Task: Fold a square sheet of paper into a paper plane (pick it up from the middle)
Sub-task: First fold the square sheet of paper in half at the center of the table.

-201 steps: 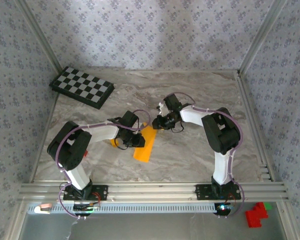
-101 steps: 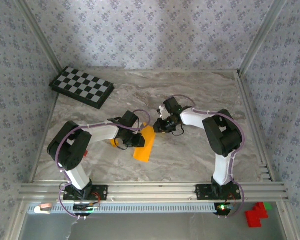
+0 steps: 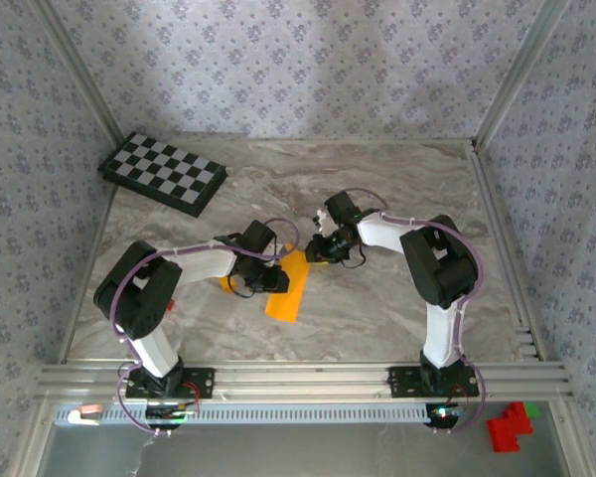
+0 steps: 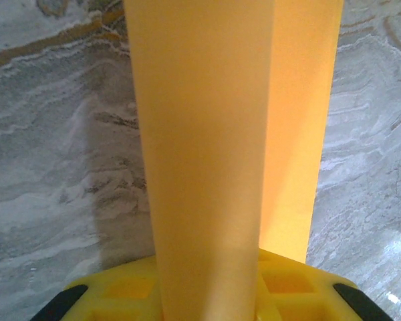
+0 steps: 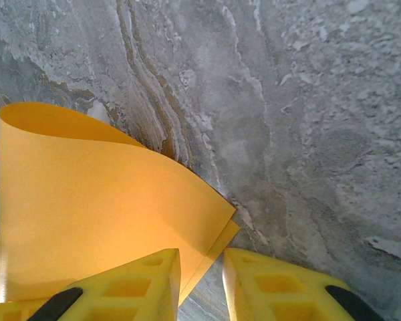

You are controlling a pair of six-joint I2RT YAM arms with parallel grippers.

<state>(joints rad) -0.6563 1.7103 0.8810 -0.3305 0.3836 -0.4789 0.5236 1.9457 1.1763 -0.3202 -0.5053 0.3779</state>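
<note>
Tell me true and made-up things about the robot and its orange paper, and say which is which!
The black-and-white checkered board lies far back on the left: true.
The thin orange-yellow sheet of paper lies perfectly flat: false, one side curls up off the grey marble table.
The left claw and the right claw are both at the paper: true.
The red blocks sit on the marble: false, they lie off the table, at its near right.

My fingers are yellow, the sheet of paper plain orange-yellow. Around the sheet the table is grey-veined marble. The board is black-and-white checkered.
</note>
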